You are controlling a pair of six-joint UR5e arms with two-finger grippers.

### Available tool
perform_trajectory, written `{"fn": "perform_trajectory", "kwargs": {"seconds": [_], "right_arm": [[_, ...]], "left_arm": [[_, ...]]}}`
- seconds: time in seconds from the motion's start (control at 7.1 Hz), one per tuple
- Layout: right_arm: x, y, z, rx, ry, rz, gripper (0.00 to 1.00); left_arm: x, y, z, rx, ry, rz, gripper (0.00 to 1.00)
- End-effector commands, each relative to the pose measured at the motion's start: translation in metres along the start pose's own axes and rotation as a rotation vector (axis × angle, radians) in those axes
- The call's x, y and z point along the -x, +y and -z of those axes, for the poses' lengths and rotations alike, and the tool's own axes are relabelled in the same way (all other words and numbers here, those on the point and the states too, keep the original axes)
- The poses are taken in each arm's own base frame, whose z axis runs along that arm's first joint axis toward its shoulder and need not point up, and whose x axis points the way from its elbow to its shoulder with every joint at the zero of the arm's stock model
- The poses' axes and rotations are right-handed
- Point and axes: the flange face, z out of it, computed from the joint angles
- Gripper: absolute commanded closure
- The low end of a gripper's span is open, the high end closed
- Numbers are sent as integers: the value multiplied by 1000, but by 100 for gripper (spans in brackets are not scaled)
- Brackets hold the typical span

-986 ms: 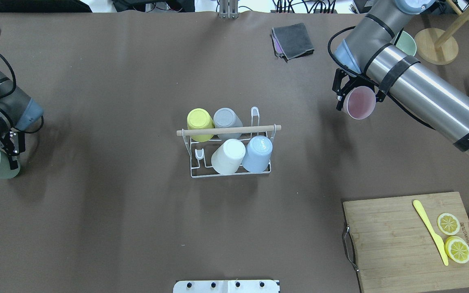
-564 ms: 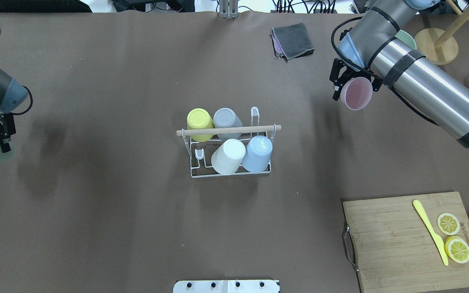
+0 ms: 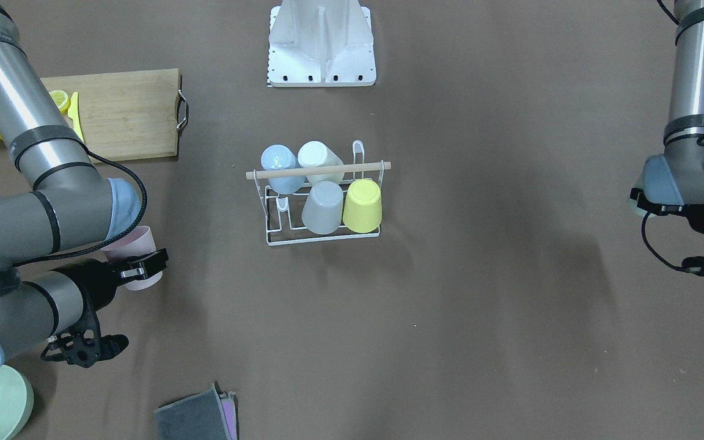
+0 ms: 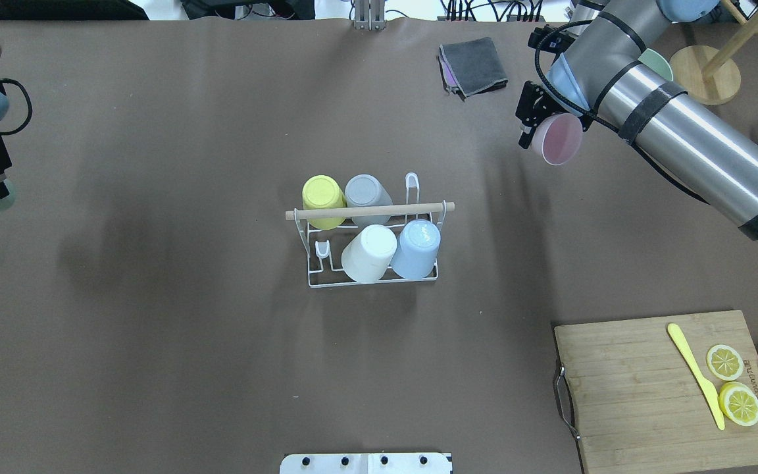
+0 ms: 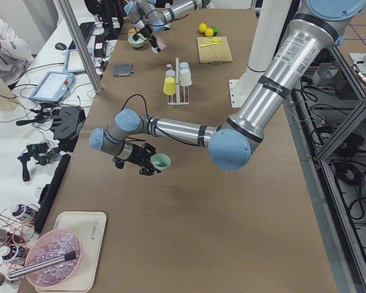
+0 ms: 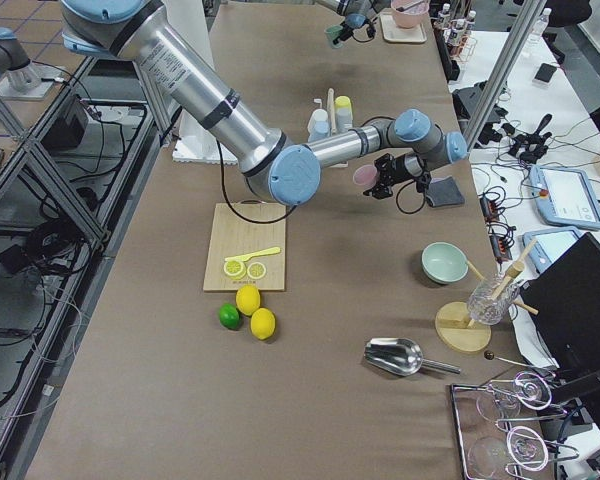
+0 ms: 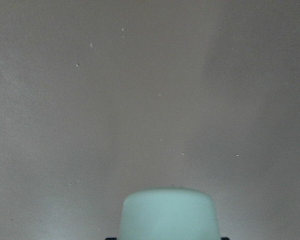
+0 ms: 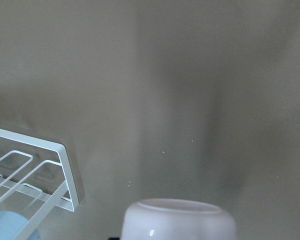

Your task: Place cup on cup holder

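One board (image 4: 629, 395) carries one knife (image 4: 695, 375) and two lemon slices (image 4: 724, 362). One rack (image 4: 369, 211) stands central, holding four upturned cups: yellow (image 4: 323, 195), grey (image 4: 366, 191), white (image 4: 369, 253), blue (image 4: 416, 249). The right gripper (image 4: 545, 131) is clamped on a pink cup (image 4: 560, 139), the left gripper (image 5: 149, 165) on a green cup (image 5: 161, 162), both well apart from the rack.

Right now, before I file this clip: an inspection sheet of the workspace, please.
Surface: brown table cover, no spills seen.
Job's things: white wire cup holder with wooden rod handle, carrying upturned yellow cup, grey cup, white cup, blue cup; two prongs free.
Clutter: bamboo cutting board with lemon slices, folded grey cloth.
Grippers: right gripper shut on pink cup; left gripper shut on green cup.
Cables: black loops at both wrists.
Surroundings: person, benches with tablets.
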Motion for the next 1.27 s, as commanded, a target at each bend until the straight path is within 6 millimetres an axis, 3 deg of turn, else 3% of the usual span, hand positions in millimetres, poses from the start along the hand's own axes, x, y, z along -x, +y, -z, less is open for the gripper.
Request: {"fn": "perform_trajectory", "kwargs": {"seconds": [0.0, 0.14, 0.42, 0.7, 1.13], "right_arm": [[7, -4, 6, -39, -23, 69, 90], [4, -4, 5, -36, -16, 63, 90], [1, -4, 4, -34, -12, 59, 88], [-1, -2, 3, -27, -11, 42, 89], [-5, 3, -2, 10, -7, -33, 91]], "left_arm": [[-19, -13, 40, -237, 37, 4, 92], [-35, -20, 53, -353, 45, -8, 93], [-48, -19, 63, -507, 79, -5, 100], [-72, -1, 111, -625, 114, -36, 100], [-103, 9, 127, -756, 156, -85, 100]]}}
